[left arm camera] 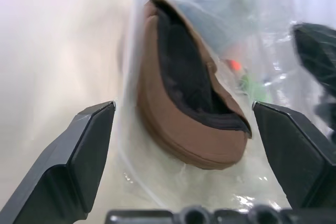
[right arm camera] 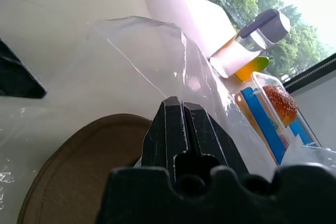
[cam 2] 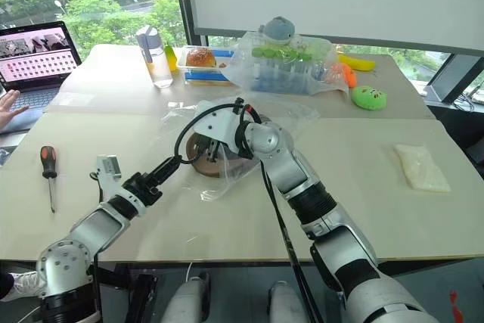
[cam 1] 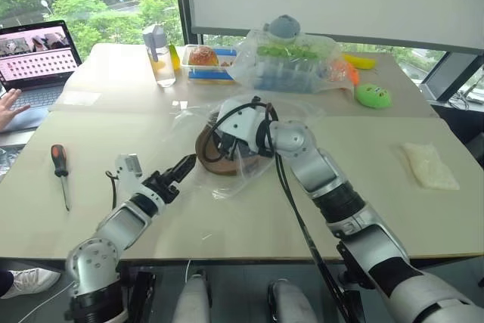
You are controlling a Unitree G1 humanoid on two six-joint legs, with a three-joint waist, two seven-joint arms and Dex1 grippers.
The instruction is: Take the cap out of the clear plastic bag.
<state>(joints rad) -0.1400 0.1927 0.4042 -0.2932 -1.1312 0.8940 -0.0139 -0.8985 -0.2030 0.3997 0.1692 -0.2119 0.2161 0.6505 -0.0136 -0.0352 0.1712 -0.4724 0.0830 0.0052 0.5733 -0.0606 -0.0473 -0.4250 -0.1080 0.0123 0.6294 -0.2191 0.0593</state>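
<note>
The brown cap (cam 1: 212,159) with its dark inner side lies inside the clear plastic bag (cam 1: 230,184) at the middle of the table. My right gripper (right arm camera: 182,109) is above the cap, shut on a fold of the bag's film, which it holds up off the cap's brim (right arm camera: 79,171). My left gripper (cam 1: 184,166) is open and level, just to the left of the bag's mouth. Its fingers (left arm camera: 79,156) stand wide apart with the cap (left arm camera: 178,103) straight ahead between them, behind the film.
A screwdriver (cam 1: 60,168) lies at the left. A laptop (cam 1: 38,58) and a person's hand (cam 1: 9,105) are at the far left. At the back stand a bottle (cam 1: 160,54), a food box (cam 1: 204,62) and a lumpy bag (cam 1: 291,62). A white pouch (cam 1: 429,166) lies at the right.
</note>
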